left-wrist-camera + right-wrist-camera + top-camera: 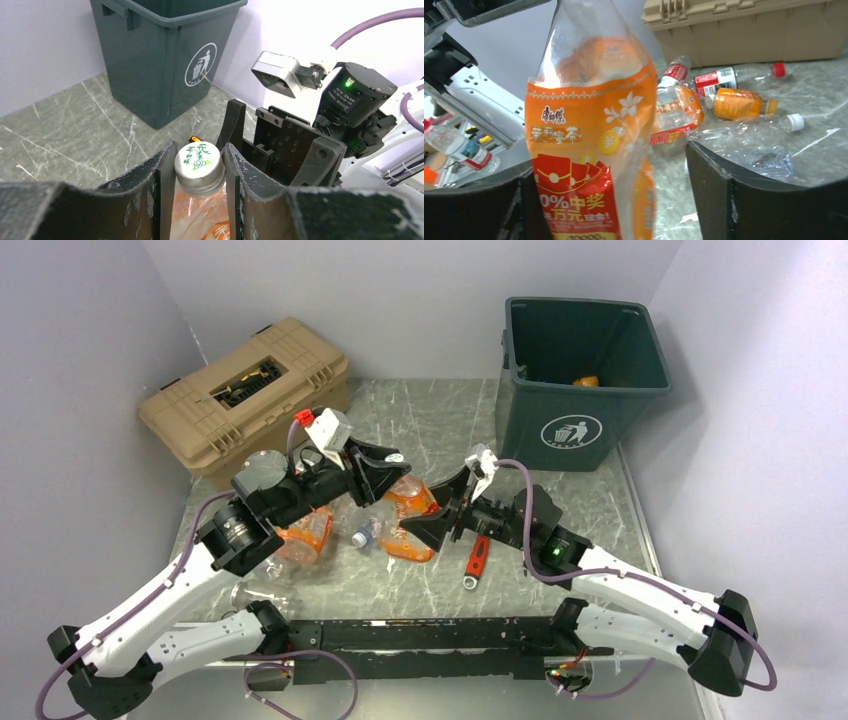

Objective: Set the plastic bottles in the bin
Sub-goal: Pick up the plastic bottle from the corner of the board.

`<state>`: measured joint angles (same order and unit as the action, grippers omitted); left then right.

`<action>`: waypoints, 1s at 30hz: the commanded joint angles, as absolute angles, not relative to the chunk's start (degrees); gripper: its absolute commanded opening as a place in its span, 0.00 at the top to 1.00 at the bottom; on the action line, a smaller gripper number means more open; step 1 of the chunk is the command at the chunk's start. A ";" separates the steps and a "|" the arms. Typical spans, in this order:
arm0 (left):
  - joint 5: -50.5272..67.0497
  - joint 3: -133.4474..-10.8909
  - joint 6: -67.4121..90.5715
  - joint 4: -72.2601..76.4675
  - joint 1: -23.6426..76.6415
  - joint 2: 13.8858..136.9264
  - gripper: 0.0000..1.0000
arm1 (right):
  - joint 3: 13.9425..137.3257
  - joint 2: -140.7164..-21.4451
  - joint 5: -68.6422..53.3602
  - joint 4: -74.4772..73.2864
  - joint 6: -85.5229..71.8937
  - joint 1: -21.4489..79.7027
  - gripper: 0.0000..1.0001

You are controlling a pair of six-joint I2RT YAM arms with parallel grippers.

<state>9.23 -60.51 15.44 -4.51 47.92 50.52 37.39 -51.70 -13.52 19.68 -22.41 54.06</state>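
- The tan toolbox (240, 400) sits at the upper left of the top view. It is no part of the job.
- Crushed plastic bottles (305, 535) lie on the table at centre left, under the left arm, not yet binned. The right wrist view shows more, among them a red-labelled bottle (724, 77).
- The left gripper (199, 172) is clamped on the white printed cap of an orange-labelled bottle (584, 150). The bottle is held up off the table at the centre of the top view.
- The right gripper (609, 165) straddles that bottle's label with its jaws apart. There is a clear gap on the right side of its wrist view, so it has no hold yet.
- Risk: this looks like a handover. If the left lets go before the right closes, the bottle falls back among the others.
- Risk: the bottle is thin and creased, so a squeeze may buckle it and let it slide out.
- Risk: the two grippers are nearly touching, so a hasty move could knock them together.
- A red-handled wrench (478, 558) lies just right of centre, below the right gripper, and should stay there.
- The dark green bin (530, 425) stands at the upper right, well apart, with one orange bottle (586, 381) inside. Its rim is high, so a low carry could strike the wall.
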 commanded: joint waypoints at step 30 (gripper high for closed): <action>-8.22 -65.42 6.41 -13.87 47.71 43.56 0.11 | 51.41 -35.21 2.44 -6.91 -11.60 54.49 0.74</action>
<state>0.38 -63.20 13.02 -11.51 47.68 45.04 45.47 -38.22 -2.74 0.21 -15.94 54.50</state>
